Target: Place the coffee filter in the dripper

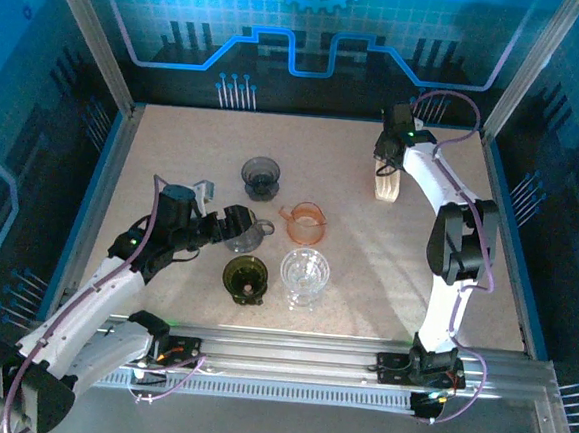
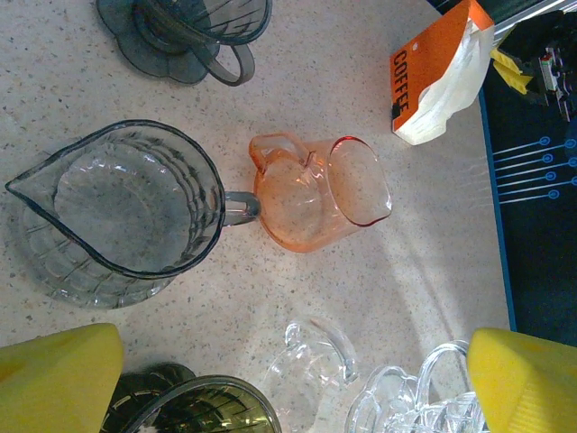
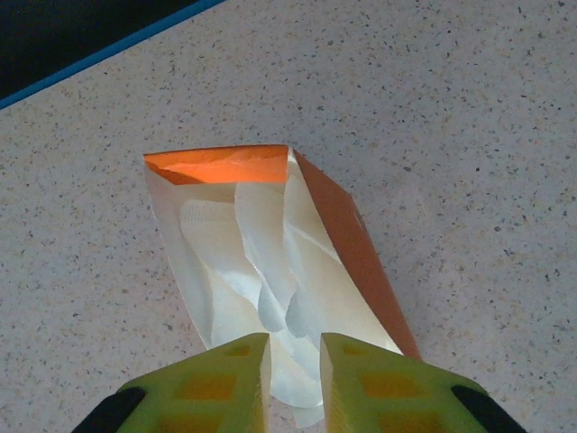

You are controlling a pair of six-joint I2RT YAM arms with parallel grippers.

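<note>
White coffee filters [image 3: 270, 271] fan out of an orange box [image 3: 352, 253] marked COFFEE, far right on the table [image 1: 385, 184]. My right gripper [image 3: 295, 383] hangs at the box mouth, its yellow fingers a narrow gap apart with filter edges lying in that gap. Three drippers stand mid-table: a grey one [image 1: 262, 177], an olive one [image 1: 245, 276] and a clear one [image 1: 305, 273]. My left gripper [image 2: 297, 379] is wide open above the grey glass server, holding nothing.
A grey glass server [image 2: 117, 212] and an orange pitcher [image 2: 315, 194] sit side by side between the drippers. The grey server stands under my left gripper. Blue-edged enclosure walls [image 1: 515, 224] bound the table.
</note>
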